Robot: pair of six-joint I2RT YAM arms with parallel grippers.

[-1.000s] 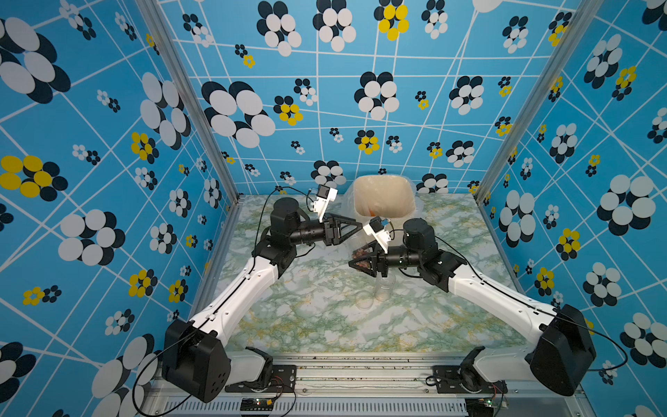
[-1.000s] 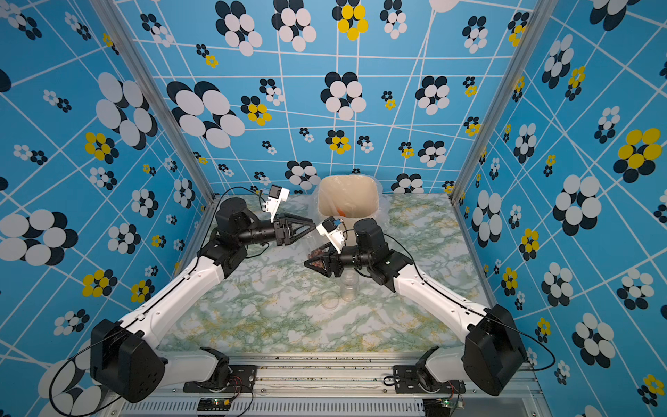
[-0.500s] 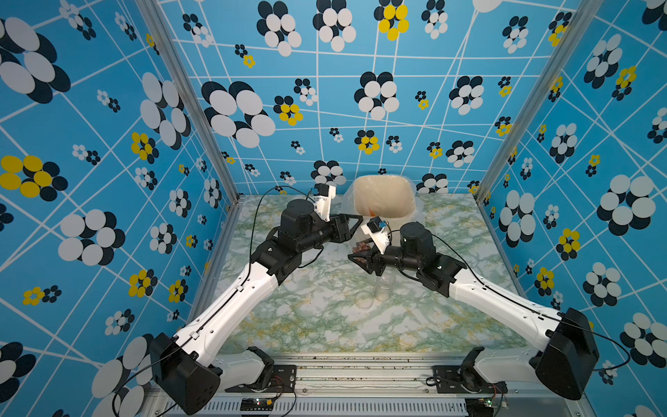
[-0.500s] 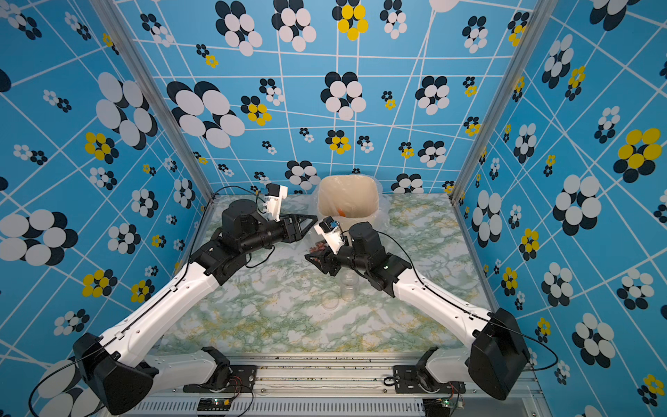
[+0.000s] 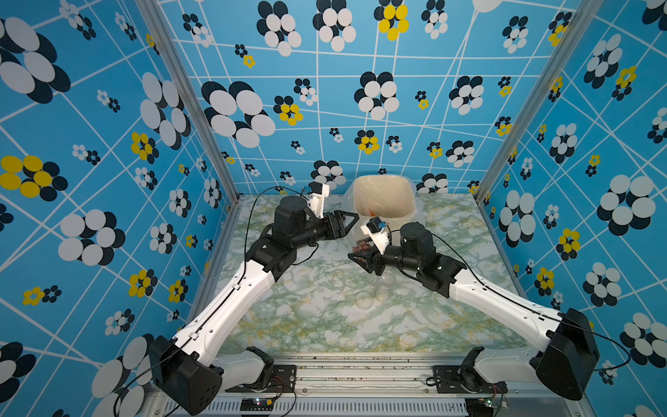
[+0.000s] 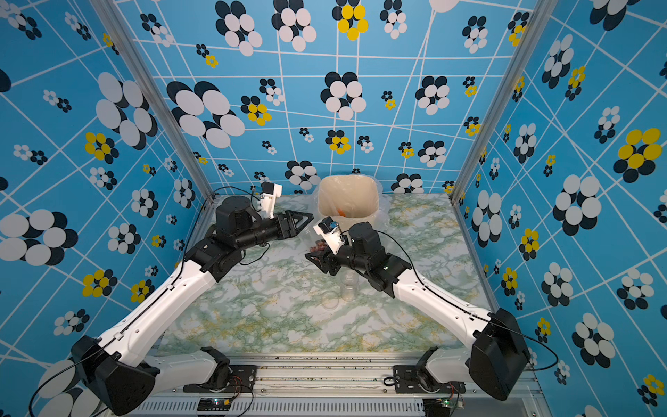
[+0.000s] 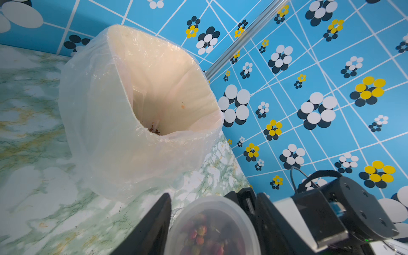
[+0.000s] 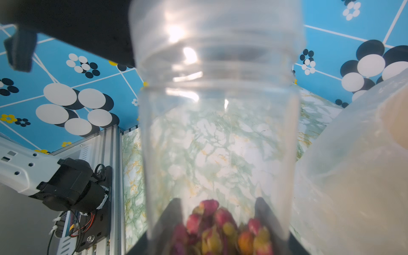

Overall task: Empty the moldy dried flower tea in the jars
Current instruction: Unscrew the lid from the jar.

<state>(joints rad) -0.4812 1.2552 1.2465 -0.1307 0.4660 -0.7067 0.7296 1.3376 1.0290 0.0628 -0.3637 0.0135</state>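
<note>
My right gripper is shut on a clear jar just in front of the bin. It grips the jar near its bottom, where the reddish dried flower tea lies. The clear lid is on the jar. My left gripper is open with this lid between its fingers, and a narrow gap shows on one side. A second jar stands empty and open on the table below my right arm. Its lid lies beside it.
The beige plastic-lined bin stands at the back middle of the marble table, with a few tea bits at its bottom. In the right wrist view the bin's bag hangs close beside the held jar. Patterned blue walls enclose the table.
My left gripper has turned at the jar's lid, and its jaws have widened around it. My right gripper has carried the jar slightly back toward the bin.
</note>
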